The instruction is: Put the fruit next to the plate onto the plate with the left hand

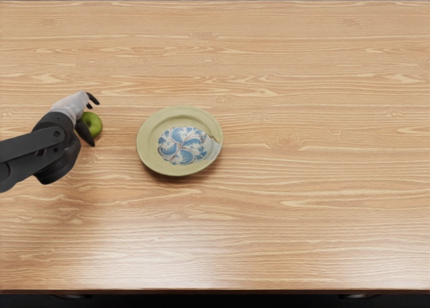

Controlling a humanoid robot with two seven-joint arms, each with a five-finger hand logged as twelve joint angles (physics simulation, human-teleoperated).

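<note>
The green apple [94, 124] lies on the table [302, 214] left of the plate [148, 132], between the left hand's [74, 109] open, spread fingers [92, 99], not clasped.

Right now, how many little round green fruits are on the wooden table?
1. The small round green fruit lies on the table left of the pale green plate with the blue pattern, against the left hand, which covers part of it. The arm could hide another.

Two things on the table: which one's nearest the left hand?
The small green fruit, right at the left hand and partly hidden by it. The patterned plate lies apart, further to the picture's right.
</note>
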